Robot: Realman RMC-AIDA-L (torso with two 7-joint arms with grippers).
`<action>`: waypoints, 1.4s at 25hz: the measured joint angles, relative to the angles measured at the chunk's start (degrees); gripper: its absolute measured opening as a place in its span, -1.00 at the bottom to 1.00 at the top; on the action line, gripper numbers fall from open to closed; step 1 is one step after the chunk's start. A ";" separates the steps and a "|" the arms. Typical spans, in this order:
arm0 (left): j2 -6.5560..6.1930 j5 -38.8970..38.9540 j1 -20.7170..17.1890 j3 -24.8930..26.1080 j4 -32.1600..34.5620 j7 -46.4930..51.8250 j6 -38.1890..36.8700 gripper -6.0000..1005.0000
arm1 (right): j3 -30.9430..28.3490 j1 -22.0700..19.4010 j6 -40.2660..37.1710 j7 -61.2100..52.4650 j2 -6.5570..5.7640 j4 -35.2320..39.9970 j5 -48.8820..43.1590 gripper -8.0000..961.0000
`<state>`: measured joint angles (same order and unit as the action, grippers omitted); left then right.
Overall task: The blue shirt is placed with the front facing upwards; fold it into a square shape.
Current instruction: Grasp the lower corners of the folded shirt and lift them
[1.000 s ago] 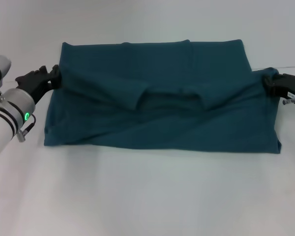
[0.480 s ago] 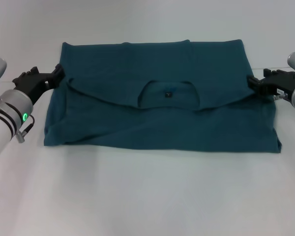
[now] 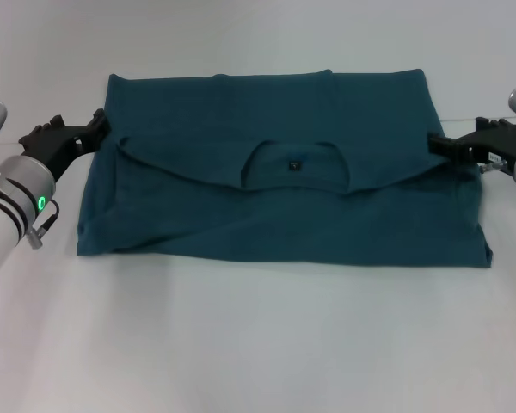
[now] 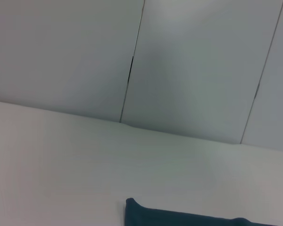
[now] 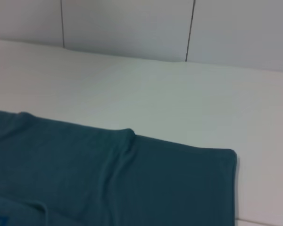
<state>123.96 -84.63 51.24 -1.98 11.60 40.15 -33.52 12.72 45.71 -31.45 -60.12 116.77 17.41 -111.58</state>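
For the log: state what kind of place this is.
Probably a lab or test bench, not a home: a bare white table, plain panelled wall, and only a half-folded blue shirt between the left gripper and right gripper, both open.

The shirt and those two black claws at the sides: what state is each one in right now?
blue shirt: folded over once, collar flap lying flat on top, label showing, not yet square.
left gripper: open, at the shirt's left edge, holding nothing.
right gripper: open, at the shirt's right edge, holding nothing.
table: white, bearing the shirt.
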 joint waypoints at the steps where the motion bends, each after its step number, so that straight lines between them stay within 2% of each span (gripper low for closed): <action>1: -0.04 0.10 0.00 -0.15 0.01 -0.01 -0.03 0.37 | -0.02 -0.08 -0.38 -0.31 -0.04 0.27 0.01 0.55; 6: -0.12 0.15 0.14 -0.30 0.30 0.57 -0.22 0.38 | -0.01 -0.80 -3.05 -1.88 0.38 2.65 1.00 0.89; 9: -0.27 -0.20 -0.02 -1.88 0.69 4.57 -0.32 0.41 | 2.35 -1.99 -5.73 -6.07 0.48 4.69 1.07 0.90; 10: -0.36 -0.33 -0.30 -3.67 1.16 7.39 -0.49 0.42 | 3.53 -2.61 -6.93 -7.72 0.61 5.86 1.03 0.90; 12: -0.49 -0.37 -1.69 -9.63 3.01 13.60 -1.75 0.80 | 5.98 -4.22 -9.95 -10.79 1.05 8.84 1.03 0.90; 17: -0.65 -0.40 -7.90 -26.10 11.66 31.23 -10.24 0.81 | 10.92 -8.68 -19.12 -15.63 1.95 15.36 0.95 0.90; 22: -1.61 -1.08 -14.46 -36.49 19.91 41.59 -20.87 0.81 | 12.80 -13.31 -29.32 -20.19 1.72 20.70 0.92 0.90; 26: -2.33 -7.85 -17.59 -38.51 24.46 50.50 -27.30 0.81 | 14.03 -17.89 -38.49 -25.33 1.16 26.92 0.74 0.89; 29: -2.61 -15.05 -18.54 -38.40 26.89 56.05 -28.82 0.81 | 14.48 -20.86 -44.11 -28.52 0.69 30.59 -0.13 0.89; 35: -2.71 -28.71 -19.52 -38.40 32.03 63.82 -29.09 0.80 | 13.98 -24.71 -47.99 -30.44 0.47 33.10 -0.38 0.89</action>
<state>121.25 -113.34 31.72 -40.37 43.62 103.97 -62.60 26.70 21.00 -79.43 -90.56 117.24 50.51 -111.96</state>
